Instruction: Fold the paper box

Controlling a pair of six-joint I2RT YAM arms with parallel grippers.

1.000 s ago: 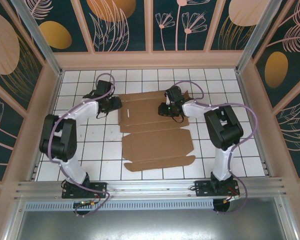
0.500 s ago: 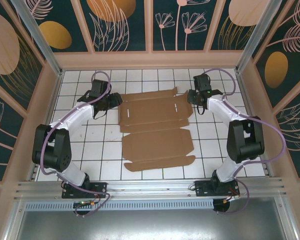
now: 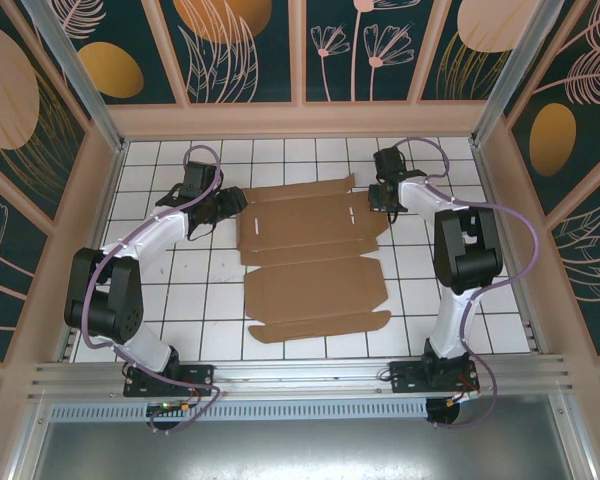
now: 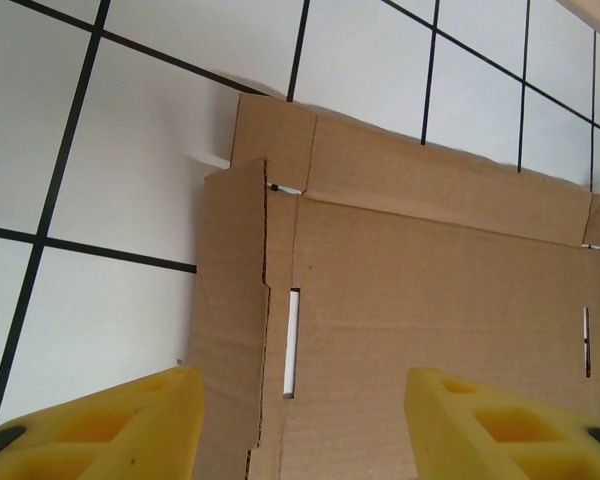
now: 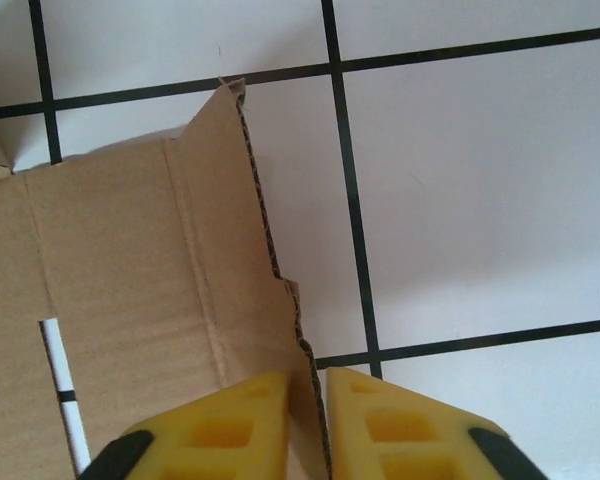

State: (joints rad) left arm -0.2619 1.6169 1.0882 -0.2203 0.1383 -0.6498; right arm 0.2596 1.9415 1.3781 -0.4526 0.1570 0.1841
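From the near edge of the white tiled desk (image 3: pixel 180 300), bare tiles run up to the paper box (image 3: pixel 310 280), which lies flat and unfolded at the middle, with open tiles along both of its sides too. It is plain brown corrugated card, crossed by creases, with thin slots and notched side flaps. At its far left corner, in the left wrist view, the left end effector (image 4: pixel 300 390) stands wide, one finger beside the side flap and one over the panel. At the far right, the right end effector (image 5: pixel 320 390) is pinched narrow on the flap's ragged edge, with bare tiles between the box and the far wall (image 3: pixel 300 120)
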